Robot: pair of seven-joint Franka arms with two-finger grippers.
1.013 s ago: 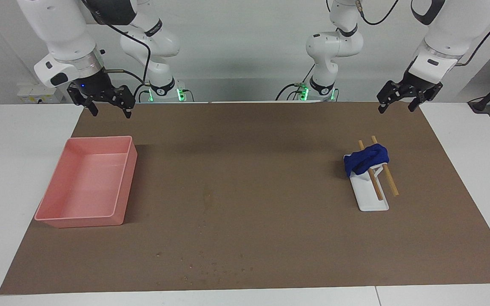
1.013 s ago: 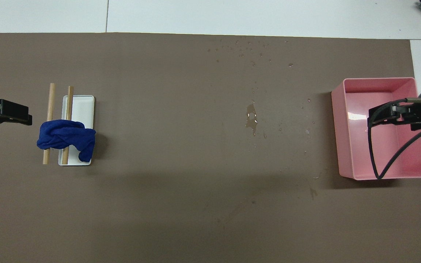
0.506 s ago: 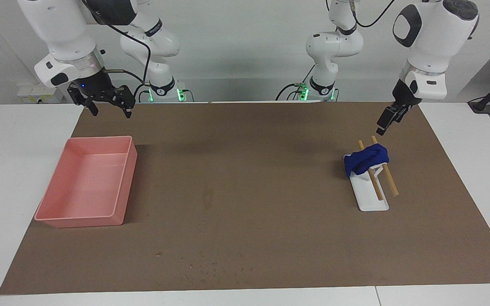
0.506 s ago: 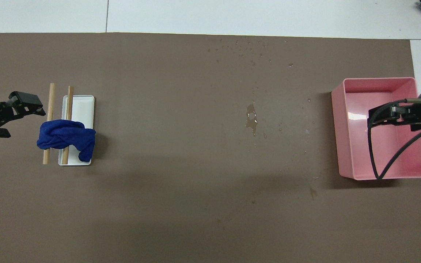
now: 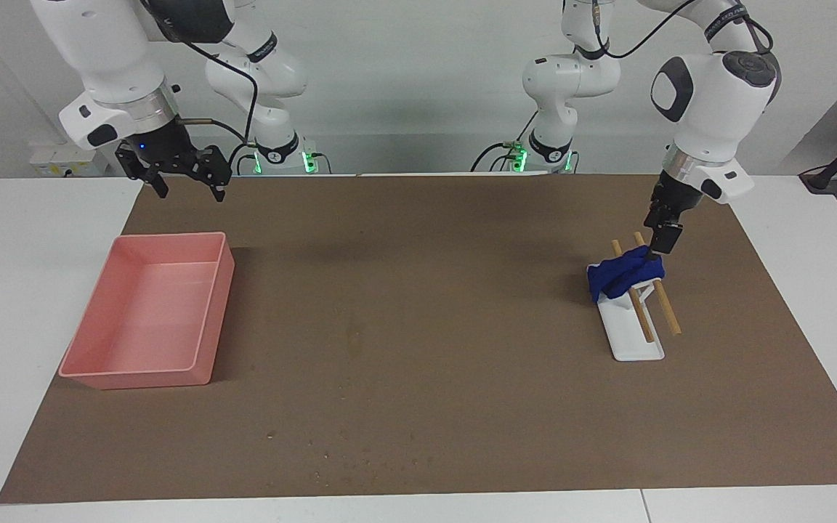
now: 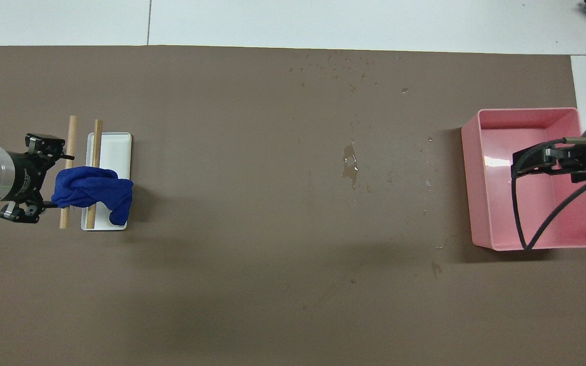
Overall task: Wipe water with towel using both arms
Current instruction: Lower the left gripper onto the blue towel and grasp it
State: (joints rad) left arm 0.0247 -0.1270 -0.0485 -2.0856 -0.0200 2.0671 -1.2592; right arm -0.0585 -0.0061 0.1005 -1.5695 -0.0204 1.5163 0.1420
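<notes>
A crumpled blue towel [image 5: 623, 273] [image 6: 94, 189] hangs over two wooden rods of a small white rack [image 5: 636, 341] [image 6: 115, 147] toward the left arm's end of the table. My left gripper [image 5: 660, 245] [image 6: 55, 180] is down at the towel's outer end, open, one finger on each side of the cloth. The water shows as a small puddle [image 6: 350, 165] [image 5: 353, 335] mid-table and a scatter of droplets [image 6: 344, 63] [image 5: 360, 457] farther from the robots. My right gripper [image 5: 189, 190] [image 6: 545, 160] waits open in the air over the pink bin.
An open pink bin [image 5: 204, 319] [image 6: 468, 188] with nothing in it stands toward the right arm's end of the table. A brown mat [image 5: 462, 254] covers the table under everything. A black cable hangs from the right wrist over the bin.
The left arm has swung in and come down, and its wrist has turned, bringing the open gripper from beside the rack to the towel's end. The right arm has stayed still.
</notes>
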